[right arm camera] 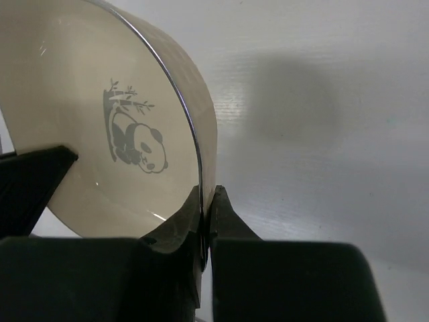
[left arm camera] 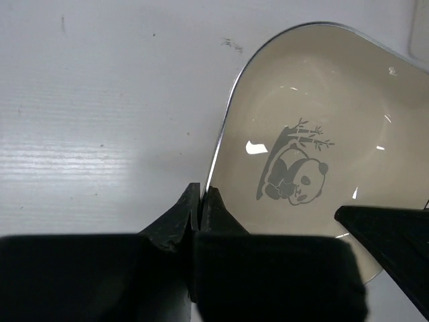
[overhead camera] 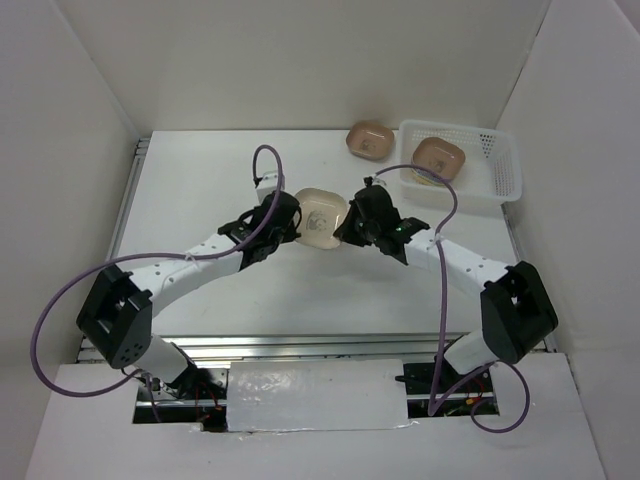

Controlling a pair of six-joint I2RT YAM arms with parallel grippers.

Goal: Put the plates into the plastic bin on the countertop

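Top external view: the left gripper (overhead camera: 287,222) and right gripper (overhead camera: 350,226) each pinch opposite rims of a cream plate (overhead camera: 320,214) at the middle of the countertop (overhead camera: 200,190), perhaps lifted. If the arms move out of step toward the bin (overhead camera: 507,178), a rim could slip free.

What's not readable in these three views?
Top view: what lies under the brown plate in the plastic bin; that plate covers it.
Top view: print on it and on the loose brown plate; too small.
Left wrist: cream plate cut off at the right edge, its near rim behind the left gripper.
Right wrist: it is cut off left and top; right gripper hides its near rim.
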